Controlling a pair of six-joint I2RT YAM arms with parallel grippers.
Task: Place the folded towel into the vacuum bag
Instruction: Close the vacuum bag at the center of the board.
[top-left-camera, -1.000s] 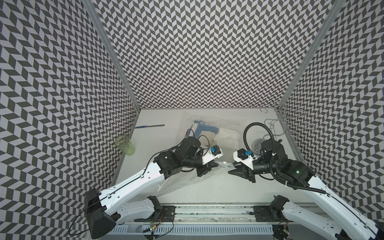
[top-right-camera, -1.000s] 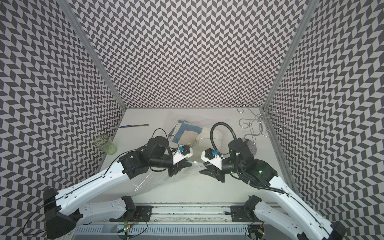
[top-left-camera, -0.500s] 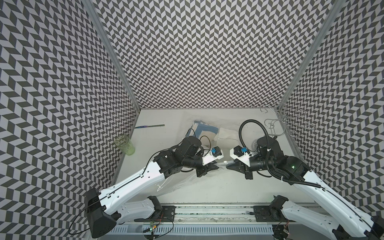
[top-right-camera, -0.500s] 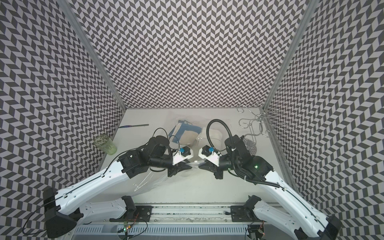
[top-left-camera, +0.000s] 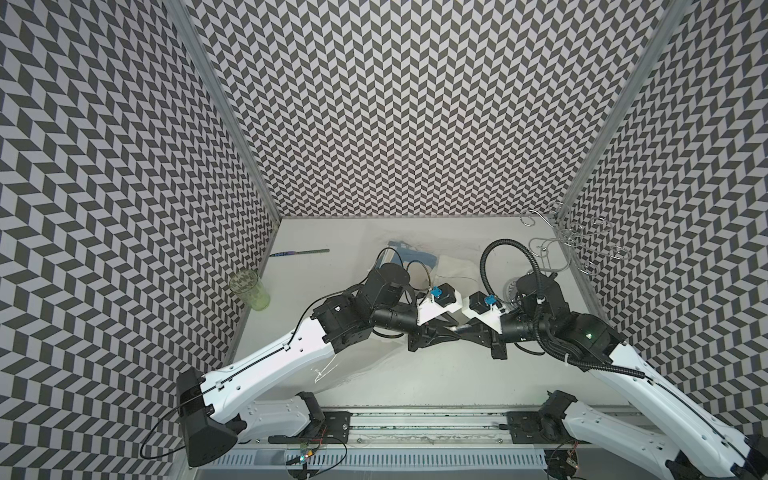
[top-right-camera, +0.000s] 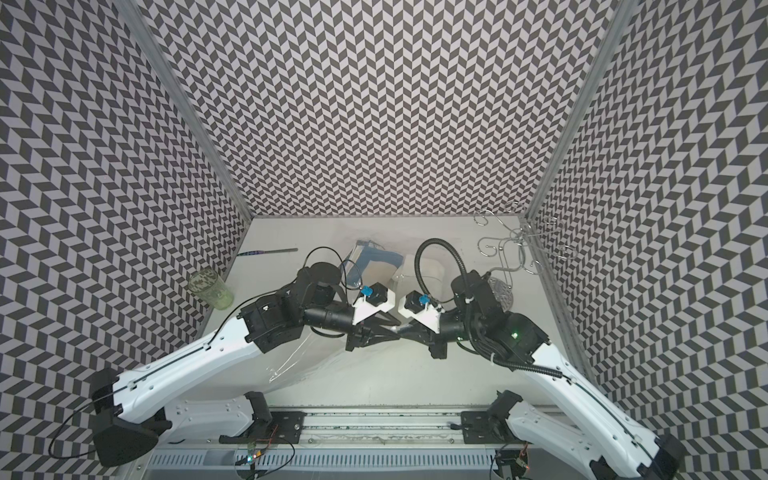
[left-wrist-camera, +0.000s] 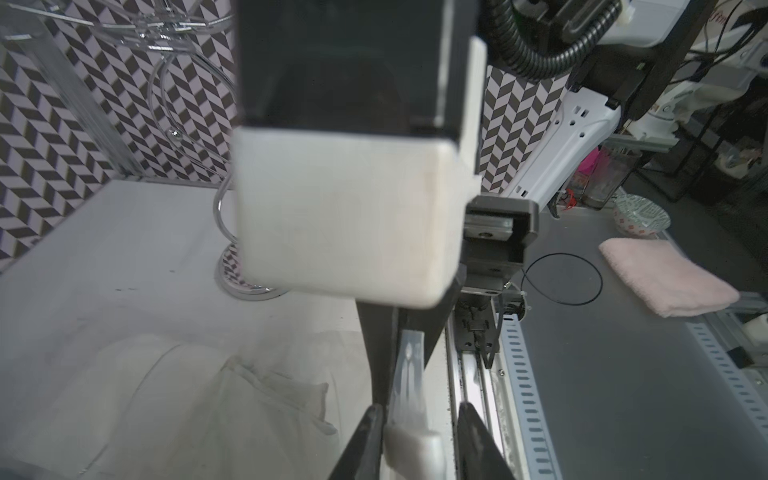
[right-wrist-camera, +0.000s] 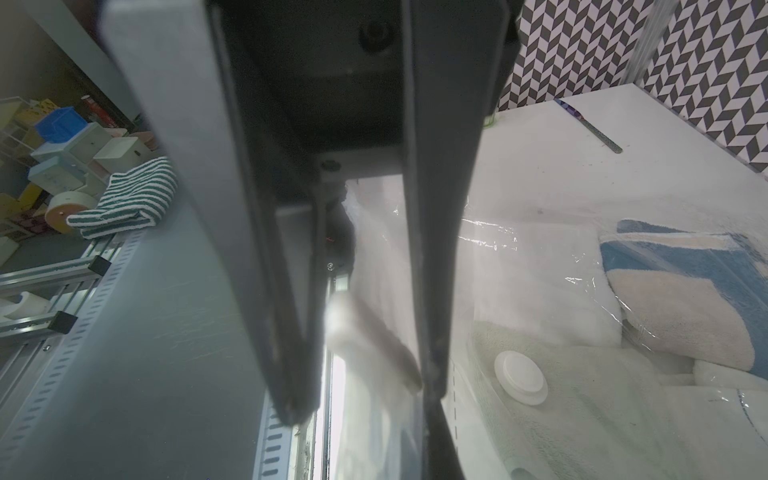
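2 folded towels lay inside the large, crinkly, transparent plastic vacuum bag (right-wrist-camera: 498, 241) on the white tabletop (top-left-camera: 332, 282). They were a blue-and-cream terry towel (right-wrist-camera: 673, 286) and a pale, fluffy cream towel (right-wrist-camera: 602, 419) beneath the small round white valve cap (right-wrist-camera: 520, 377), both seen through the film in the right wrist view. Judged from that, the placing itself looked done, and what remained seemed to be the bag's mouth. Whether that was sealed could not be told. Both arms met tip to tip over the bag's near edge in both top views, well apart from the towels. The right gripper (top-left-camera: 467, 328) had its jaws closed together and appeared to pinch the bag's white zip strip (left-wrist-camera: 409, 370), though the contact itself was blurred. The left gripper (left-wrist-camera: 419, 411) stood narrowly parted, with the same strip running between its black fingers (left-wrist-camera: 365, 440). The strip seemed to lie against 1 finger with a slim gap to the other, so this looked like a loose straddle rather than a firm hold.
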